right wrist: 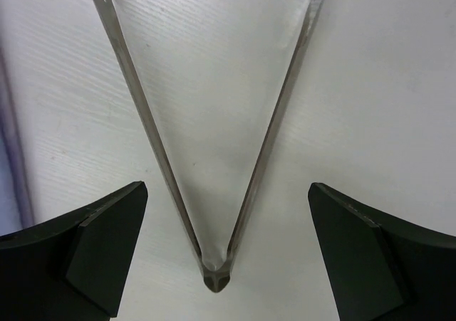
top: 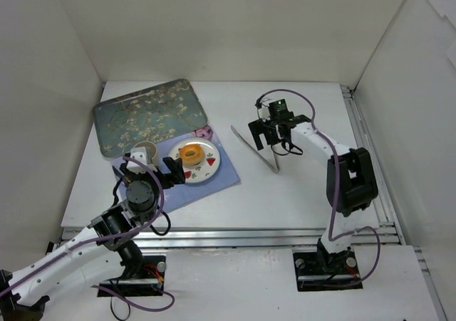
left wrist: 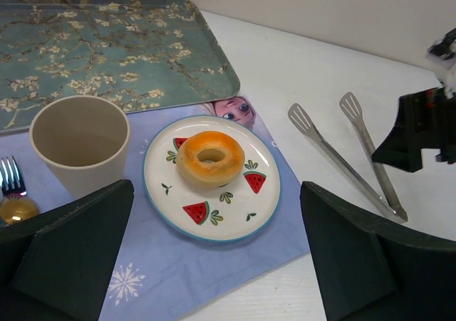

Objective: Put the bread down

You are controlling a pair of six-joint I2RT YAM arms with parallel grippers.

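Note:
The bread (left wrist: 210,157), a small orange-yellow ring, lies on a white plate (left wrist: 239,211) with watermelon marks; from above the bread (top: 190,152) shows on the plate (top: 206,166). My left gripper (left wrist: 217,257) hovers open just in front of the plate, nothing between its fingers, and it shows in the top view (top: 152,170) too. My right gripper (right wrist: 226,193) stands open over the hinge end of metal tongs (right wrist: 217,277) lying flat on the table, its fingers apart from both arms. From above, the right gripper (top: 272,141) is at the tongs (top: 255,150).
A blue placemat (left wrist: 214,271) lies under the plate. A beige cup (left wrist: 80,141) and a fork (left wrist: 8,179) stand left of it. A floral tray (left wrist: 107,43) lies behind. White walls enclose the table.

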